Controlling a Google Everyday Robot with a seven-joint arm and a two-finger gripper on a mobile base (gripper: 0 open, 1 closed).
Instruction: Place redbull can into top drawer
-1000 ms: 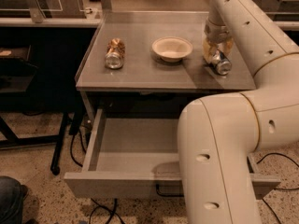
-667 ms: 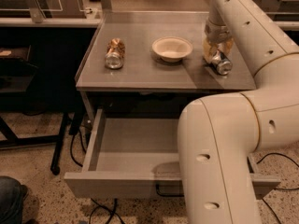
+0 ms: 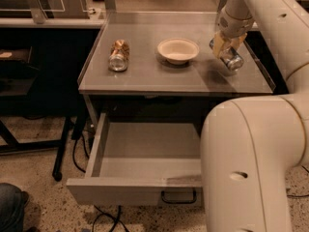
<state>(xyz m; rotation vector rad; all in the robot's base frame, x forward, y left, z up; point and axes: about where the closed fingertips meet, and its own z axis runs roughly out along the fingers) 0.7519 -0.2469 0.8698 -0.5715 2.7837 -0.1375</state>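
Lifted above table [image 3: 145,76], claw [image 3: 226,51] clasping half-hidden redbull can [image 3: 233,60]

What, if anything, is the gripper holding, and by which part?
Above the tabletop beside the bowl, the gripper holds the redbull can around its body, its silver end poking out.

Bulky cream-white arm [image 3: 251,149], dark round holes [image 3: 238,176], yellowish tool [image 3: 226,51] above table [image 3: 145,76]

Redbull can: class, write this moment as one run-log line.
gripper: shut on redbull can, tilted above table | top drawer: open, can not yet inside | bowl, brown-gold can: on table
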